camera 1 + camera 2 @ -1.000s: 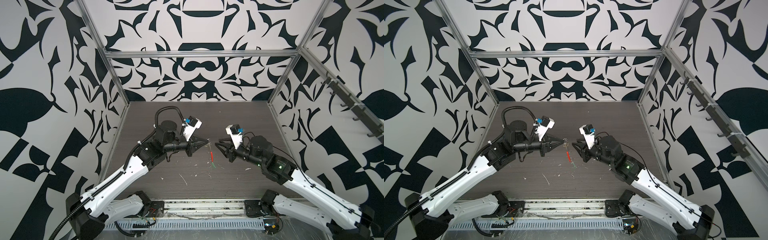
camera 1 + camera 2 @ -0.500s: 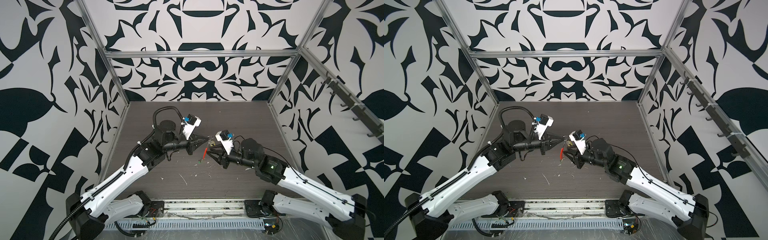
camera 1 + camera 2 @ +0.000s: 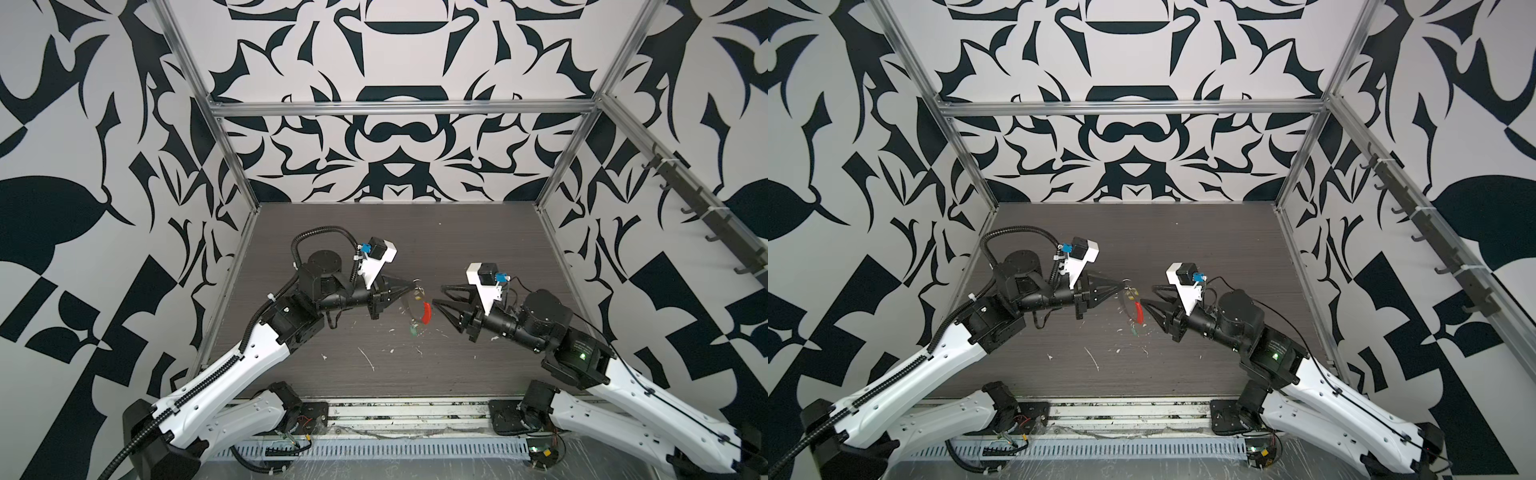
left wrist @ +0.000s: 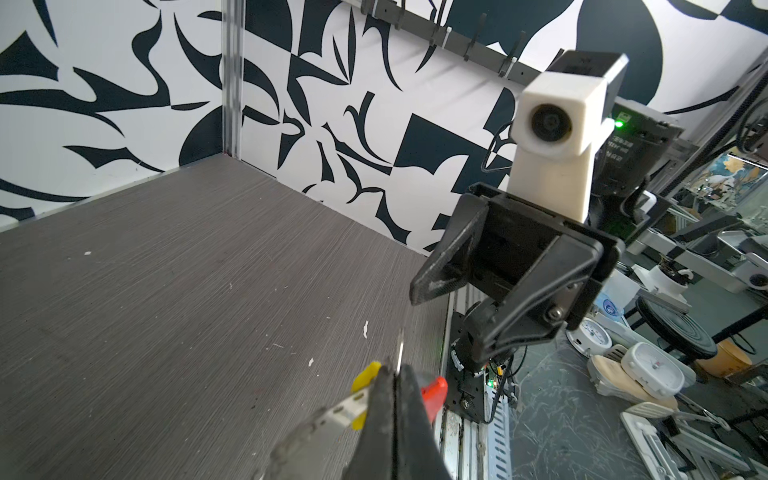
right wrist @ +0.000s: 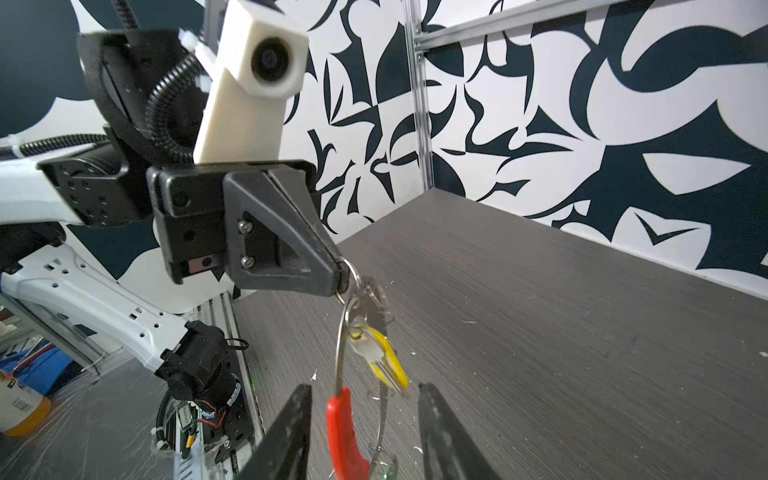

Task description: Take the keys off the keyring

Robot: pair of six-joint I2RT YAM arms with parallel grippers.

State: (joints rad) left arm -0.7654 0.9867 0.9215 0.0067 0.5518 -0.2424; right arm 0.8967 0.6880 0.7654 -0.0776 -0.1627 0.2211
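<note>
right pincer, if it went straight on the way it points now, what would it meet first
Most likely the red sleeve of the keyring, which hangs just ahead of the open right pincer. The left pincer, shut on the keyring's top, lies farther on. Depth is hard to judge.

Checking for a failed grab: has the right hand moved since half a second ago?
Yes. The right hand has backed off rightward, toward the right frame post, away from the keyring.

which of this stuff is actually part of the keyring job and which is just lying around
Job: keyring, held by the shut left gripper; yellow key; green tag; open right gripper.
Lying about: white scraps on the table; hook rail.
</note>
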